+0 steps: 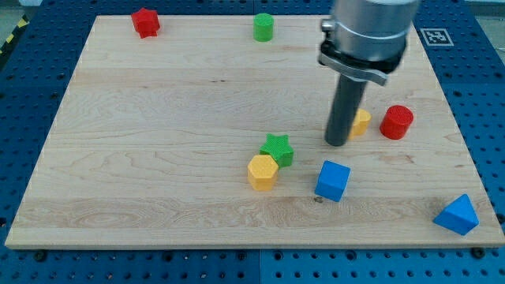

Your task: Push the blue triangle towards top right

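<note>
Board (158, 118), my tip (337, 144) upright mid-right.

On my wooden board (158, 102) I see a green star block (278, 148) touching a yellow hexagonal block (262, 171), with a blue cube (332, 181) near them.

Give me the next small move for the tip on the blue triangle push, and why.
Probably travel toward the view's bottom right, ending below-left of the blue triangle. My tip sits mid-board beside a yellow block, far up-left of the triangle at the bottom-right corner. Pass right of the blue cube; pushing toward top right needs contact from the triangle's lower-left side.
</note>
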{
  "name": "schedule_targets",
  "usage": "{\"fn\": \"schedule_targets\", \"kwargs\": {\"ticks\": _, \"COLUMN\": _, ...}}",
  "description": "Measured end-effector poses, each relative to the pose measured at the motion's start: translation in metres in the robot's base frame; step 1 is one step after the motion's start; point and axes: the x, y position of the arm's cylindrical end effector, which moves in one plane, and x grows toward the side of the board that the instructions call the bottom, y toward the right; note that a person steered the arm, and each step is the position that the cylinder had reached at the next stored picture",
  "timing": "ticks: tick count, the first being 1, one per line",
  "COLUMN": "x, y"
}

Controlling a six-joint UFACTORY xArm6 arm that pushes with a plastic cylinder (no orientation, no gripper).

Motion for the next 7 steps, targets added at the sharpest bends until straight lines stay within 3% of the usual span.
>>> {"fn": "schedule_targets", "kwargs": {"ticks": 5, "x": 0.093, "y": 0.213}}
{"fn": "schedule_targets", "kwargs": {"ticks": 6, "x": 0.127, "y": 0.203}}
{"fn": "schedule_targets", "kwargs": {"ticks": 7, "x": 0.131, "y": 0.182}}
